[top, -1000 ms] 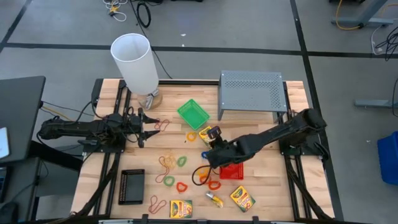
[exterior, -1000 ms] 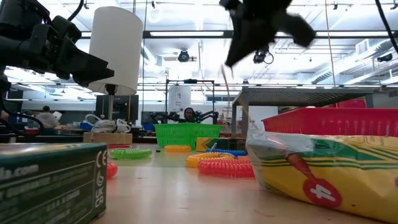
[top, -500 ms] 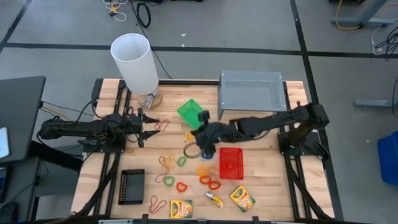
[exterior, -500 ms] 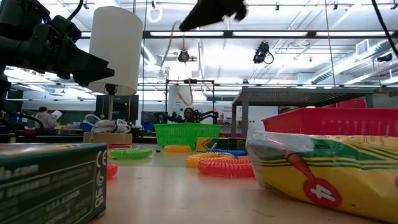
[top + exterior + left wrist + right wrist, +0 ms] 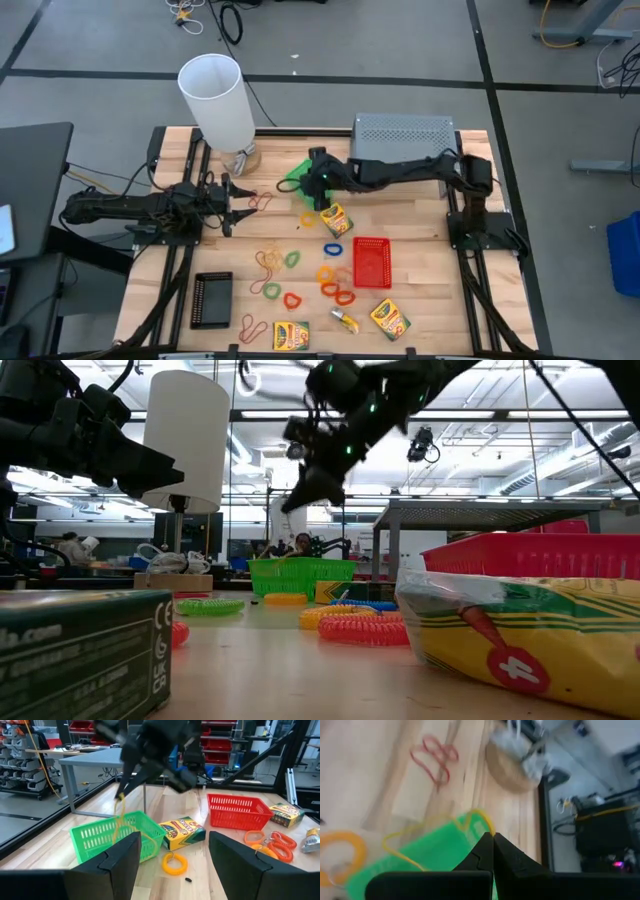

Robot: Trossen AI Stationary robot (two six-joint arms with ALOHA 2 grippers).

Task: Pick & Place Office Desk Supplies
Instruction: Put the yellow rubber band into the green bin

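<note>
The right tool (image 5: 314, 181) hangs above the green tray (image 5: 299, 184), its fingers (image 5: 487, 851) clenched on a thin yellow rubber band (image 5: 427, 832) — the loop dangles from the fingertips down over the tray's near edge, as the left wrist view shows (image 5: 119, 817). Whether the band's lower end touches the tray cannot be told. Just beside this tool, toward the front of the worktop (image 5: 420, 215), lie a yellow loop band (image 5: 308, 218) and a crayon box (image 5: 336, 218), then a blue loop band (image 5: 333, 248) next to the red tray (image 5: 371, 262). Farther off in the same direction sit orange and red loop bands (image 5: 334, 284), green loop bands (image 5: 281, 275), tan rubber bands (image 5: 267, 260), and two more crayon boxes (image 5: 291, 335) (image 5: 390, 319) near the front edge. The black tray (image 5: 212, 299) lies well apart, at the front left.

The left tool (image 5: 241, 201) waits well above the left side of the worktop, its fingers (image 5: 120, 860) spread apart and gripping nothing — a red rubber band (image 5: 260, 200) lies just ahead of it. Behind it stands the tall white cylinder (image 5: 218, 100); the grey perforated riser (image 5: 404, 148) stands behind the right arm.
</note>
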